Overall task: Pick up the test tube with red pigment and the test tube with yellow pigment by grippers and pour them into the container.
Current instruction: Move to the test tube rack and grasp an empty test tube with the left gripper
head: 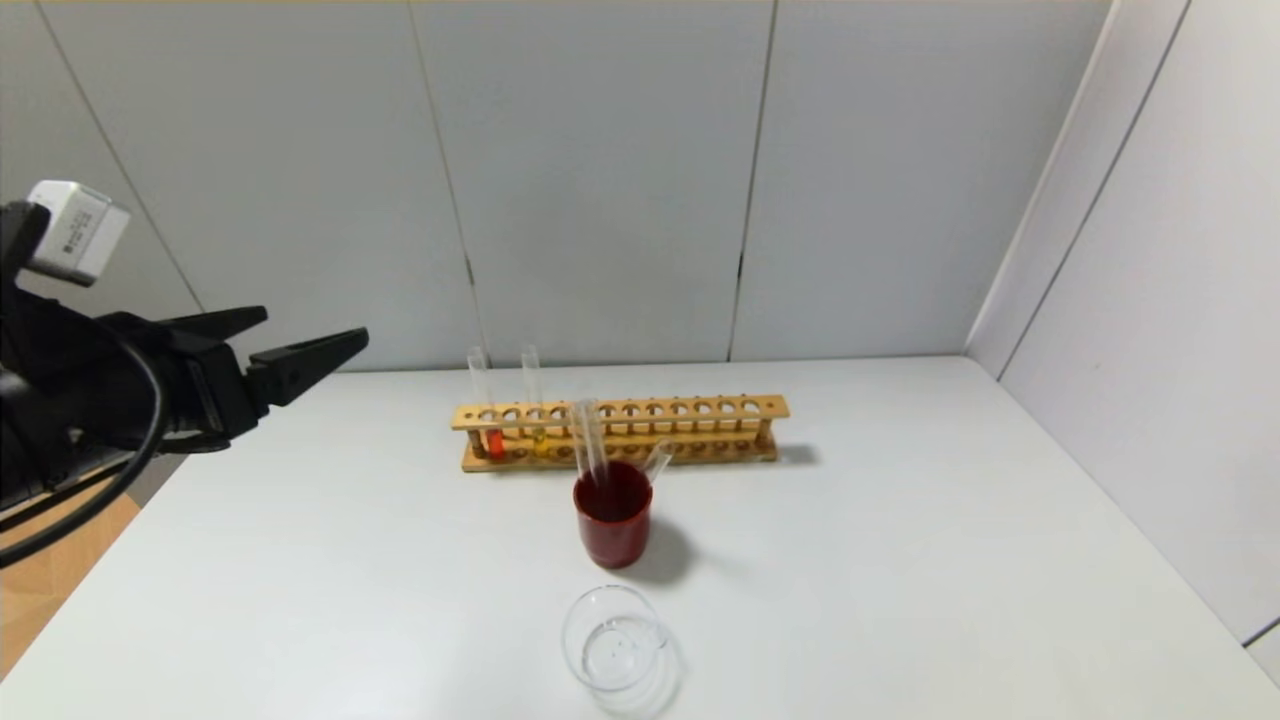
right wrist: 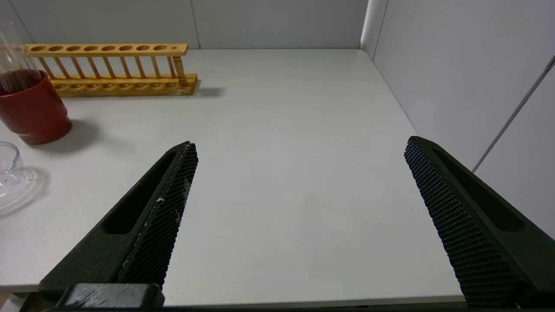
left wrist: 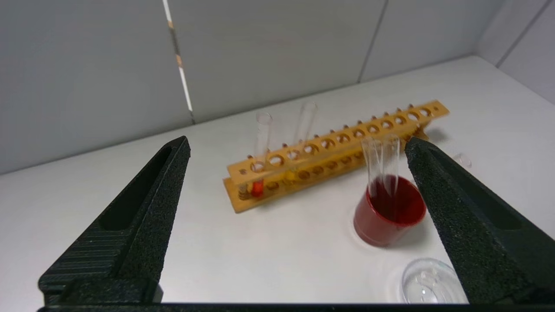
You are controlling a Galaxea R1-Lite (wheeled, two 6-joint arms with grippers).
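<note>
**Both claws spread wide, tubes in the rack, beaker at the near edge**

Nearest the robot, the container (head: 612, 650), a small clear glass beaker with a side handle, sits on the white table (head: 900, 560) close to the front edge, near the middle. It shows as a clear rim in the left wrist view (left wrist: 427, 281) and at the frame edge in the right wrist view (right wrist: 8, 167).

Just behind it stands the dark red cup (head: 612, 525), apart from the beaker. Several colourless tubes (head: 590, 440) lean inside the cup, their mouths rising above its rim.

Behind the cup lies the long wooden rack (head: 620, 432), set across the table. Near its left end the test tube with red pigment (head: 483, 405) stands upright in a hole, orange-red liquid at its bottom. Just to the right of it, the test tube with yellow pigment (head: 533, 400) stands upright too, yellow liquid low down. Neither tube is touched by anything.

The left gripper (head: 310, 340) hangs in the air off the table's left side, well apart from the rack, jaws spread wide and holding nothing; its own camera looks between them toward the rack and cup (left wrist: 299, 147).

The right gripper (right wrist: 299, 147) is outside the head view. Its wrist camera shows it high over the table's near right part, jaws wide apart and bare, well away from the rack's right end (right wrist: 130, 69).
</note>
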